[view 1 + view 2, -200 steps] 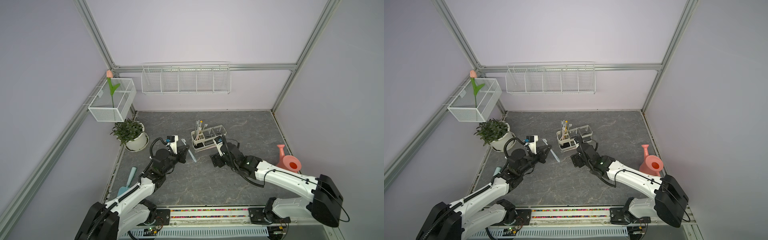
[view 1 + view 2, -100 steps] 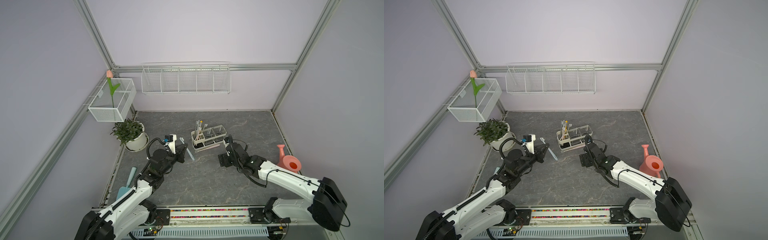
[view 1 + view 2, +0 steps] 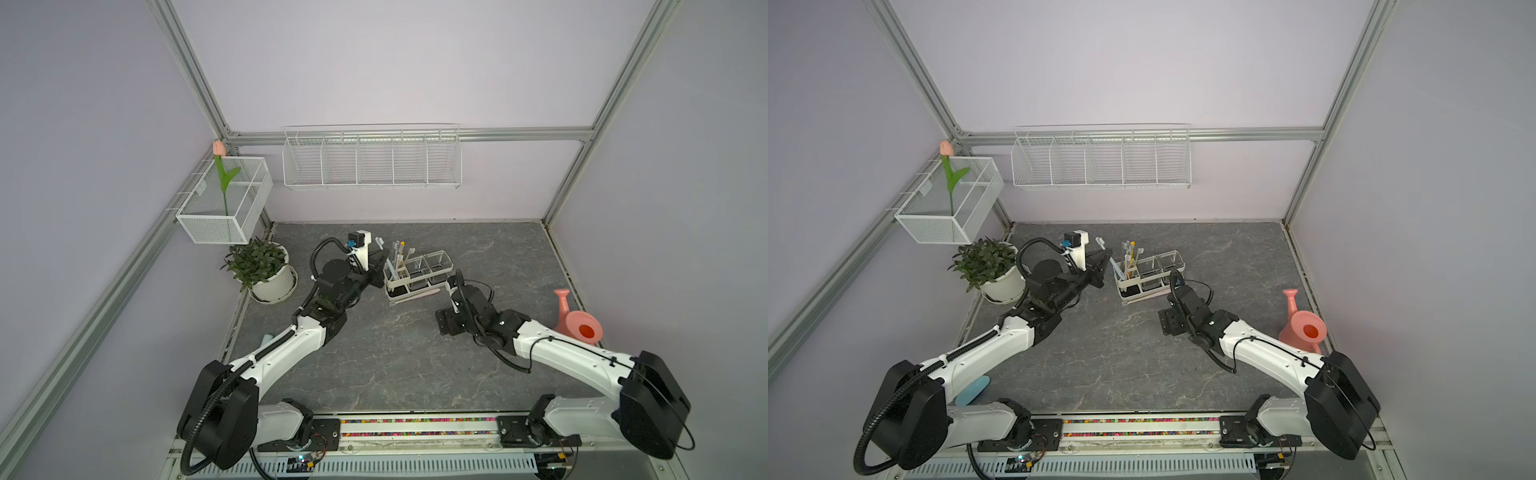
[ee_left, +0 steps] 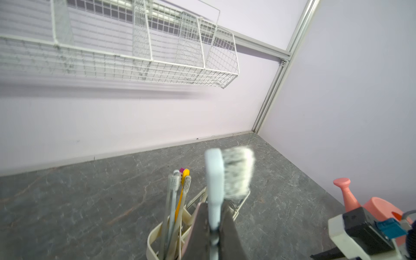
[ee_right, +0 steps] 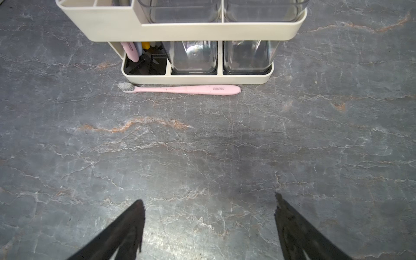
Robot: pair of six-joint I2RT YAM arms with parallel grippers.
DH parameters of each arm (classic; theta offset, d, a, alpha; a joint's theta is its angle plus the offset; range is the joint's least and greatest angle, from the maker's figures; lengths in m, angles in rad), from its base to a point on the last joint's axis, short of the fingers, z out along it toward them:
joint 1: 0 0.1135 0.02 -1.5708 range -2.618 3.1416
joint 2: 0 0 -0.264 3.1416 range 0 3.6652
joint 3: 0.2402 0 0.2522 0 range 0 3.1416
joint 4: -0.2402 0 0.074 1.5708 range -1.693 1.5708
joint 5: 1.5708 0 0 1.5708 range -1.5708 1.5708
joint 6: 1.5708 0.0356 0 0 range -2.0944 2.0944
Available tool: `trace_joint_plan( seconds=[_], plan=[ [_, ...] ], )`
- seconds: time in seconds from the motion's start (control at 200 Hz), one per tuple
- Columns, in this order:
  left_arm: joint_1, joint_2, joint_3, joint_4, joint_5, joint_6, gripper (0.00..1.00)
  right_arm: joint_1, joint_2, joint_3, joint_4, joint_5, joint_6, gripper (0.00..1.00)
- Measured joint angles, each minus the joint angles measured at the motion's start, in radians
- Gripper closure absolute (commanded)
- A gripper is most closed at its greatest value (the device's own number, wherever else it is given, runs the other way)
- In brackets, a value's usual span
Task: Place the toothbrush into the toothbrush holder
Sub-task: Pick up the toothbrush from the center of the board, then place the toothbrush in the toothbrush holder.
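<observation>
A loose toothbrush lies on the table, just before the toothbrush holder.

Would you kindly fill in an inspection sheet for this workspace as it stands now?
Surface: grey marbled tabletop, no spills seen.
Job's things: blue toothbrush gripped, head up, beside toothbrush holder holding other brushes.
Clutter: pink toothbrush lying along holder's front; potted plant; watering can.
Grippers: left gripper shut on toothbrush; right gripper open, empty.
Cables: black hose looped above left arm.
Surroundings: wire baskets on walls, one holding tulip.
</observation>
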Motion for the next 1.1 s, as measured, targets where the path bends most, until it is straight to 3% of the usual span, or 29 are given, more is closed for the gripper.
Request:
trace_joint_plan(
  seconds=[0.21,0.515,1.1],
  plan=[
    [-0.09,0.12,0.154,-0.015,-0.012,0.194,1.0,-0.024,-0.097,-0.059,0.003,-0.021,-0.01,0.04],
    [-0.13,0.274,0.177,-0.019,-0.111,0.391,1.0,-0.077,-0.142,-0.088,0.014,-0.075,-0.044,0.03],
    [-0.14,0.357,0.187,0.06,-0.213,0.452,1.0,-0.134,-0.135,-0.089,0.038,-0.146,-0.086,0.03]
  ],
)
